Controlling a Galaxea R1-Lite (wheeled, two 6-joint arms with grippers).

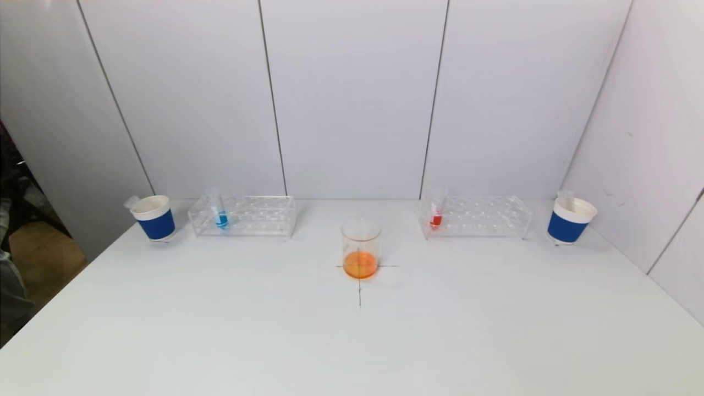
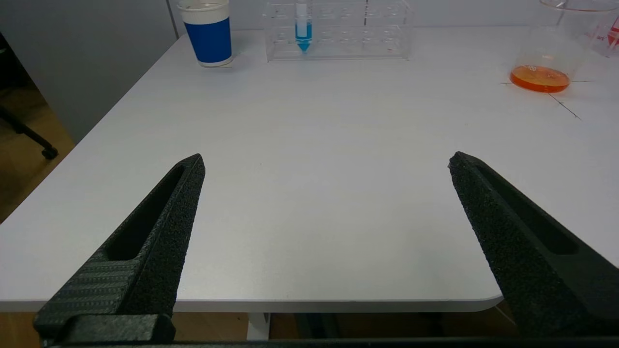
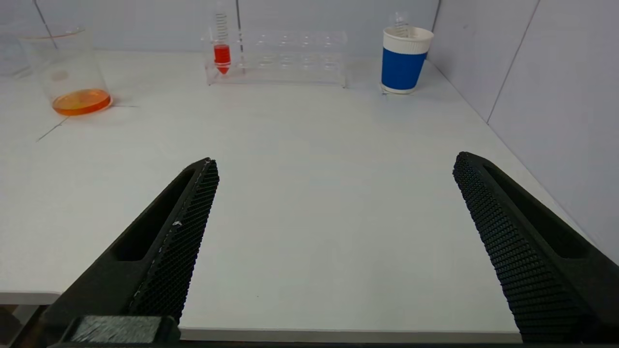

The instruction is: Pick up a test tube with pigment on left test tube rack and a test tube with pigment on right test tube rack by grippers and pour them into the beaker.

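A clear beaker [image 1: 361, 247] with orange liquid stands at the table's middle on a cross mark; it also shows in the left wrist view [image 2: 556, 53] and the right wrist view [image 3: 70, 70]. The left clear rack [image 1: 245, 216] holds a tube with blue pigment [image 1: 221, 214], also in the left wrist view [image 2: 303, 29]. The right clear rack [image 1: 476, 216] holds a tube with red pigment [image 1: 436, 215], also in the right wrist view [image 3: 222, 48]. My left gripper [image 2: 326, 162] and right gripper [image 3: 334, 164] are open and empty, back at the table's near edge, out of the head view.
A blue-and-white paper cup [image 1: 155, 217] with an empty tube stands left of the left rack. Another such cup [image 1: 570, 220] stands right of the right rack. White wall panels [image 1: 352, 99] close the back and right side. The table's left edge drops to the floor.
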